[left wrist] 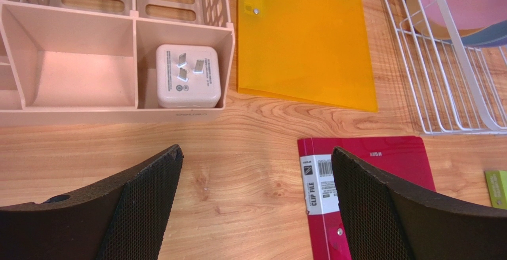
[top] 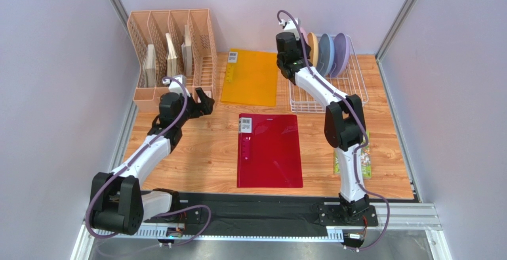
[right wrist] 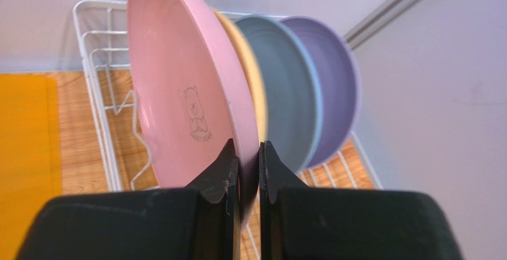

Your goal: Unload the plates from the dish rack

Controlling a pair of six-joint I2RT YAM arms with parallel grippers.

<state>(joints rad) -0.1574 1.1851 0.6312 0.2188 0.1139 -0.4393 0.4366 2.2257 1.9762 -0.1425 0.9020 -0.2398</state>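
Note:
Several plates stand on edge in the white wire dish rack (top: 351,87) at the back right: pink (right wrist: 178,93) nearest me, then yellow (right wrist: 253,87), light blue (right wrist: 291,93) and lavender (right wrist: 333,81). My right gripper (right wrist: 249,153) is shut on the pink plate's lower rim, one finger on each face. Seen from the top, that gripper (top: 296,34) sits at the rack's left end beside the yellow plate. My left gripper (left wrist: 256,150) hangs open over bare wood, holding nothing. The rack (left wrist: 440,93) shows at its far right.
A peach slotted organizer (top: 172,52) stands at the back left, with a white plug adapter (left wrist: 187,75) in its front tray. An orange folder (top: 250,77) and a red clip file (top: 269,150) lie mid-table. A green book (top: 363,159) lies by the right arm.

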